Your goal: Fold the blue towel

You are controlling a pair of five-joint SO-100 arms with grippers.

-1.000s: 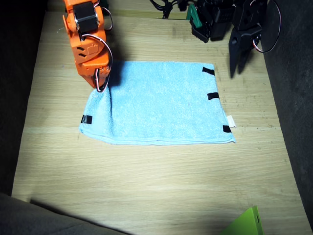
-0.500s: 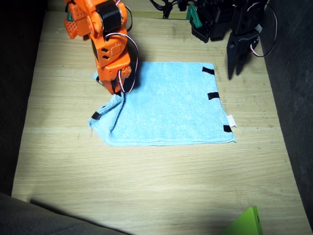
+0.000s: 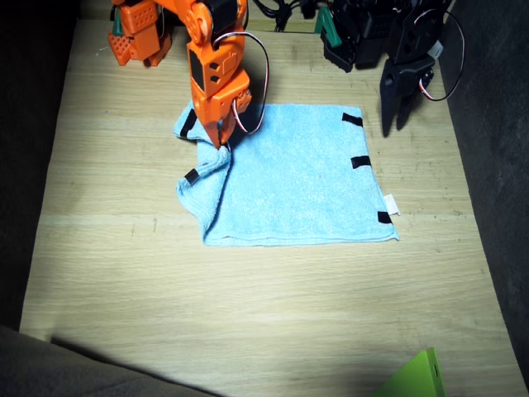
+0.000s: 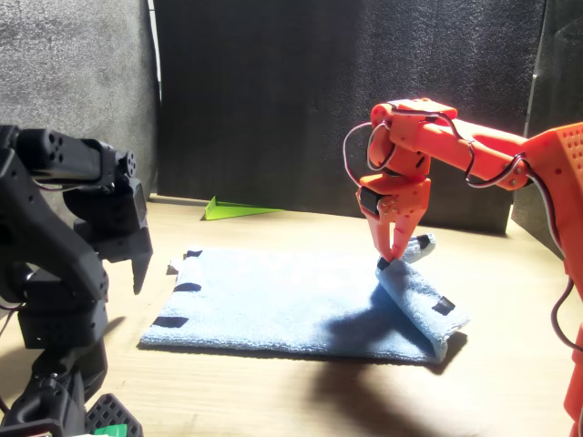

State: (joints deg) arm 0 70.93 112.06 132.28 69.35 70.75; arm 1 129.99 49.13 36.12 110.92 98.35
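The blue towel (image 3: 306,182) lies flat on the wooden table, with black tape marks along its short edges and a small white tag (image 3: 388,204). One short edge is lifted and curled over onto the cloth. My right gripper (image 3: 221,142), on the orange arm, is shut on that raised edge, as the front view also shows (image 4: 390,259), with the towel (image 4: 273,300) rolled beneath it. My left gripper (image 3: 394,126), on the black arm, hangs above the table just beyond the towel's other short edge, holding nothing, with a narrow gap between its fingers; the front view shows it too (image 4: 141,273).
A bright green wedge (image 3: 417,376) lies at the table's near corner in the fixed view, and it shows against the dark backdrop in the front view (image 4: 239,209). Both arm bases and their cables stand along one table edge. Black cloth borders the table.
My right gripper has pulled the towel's short edge up and across toward the other end, so that side now curls over itself. The left arm has barely moved.
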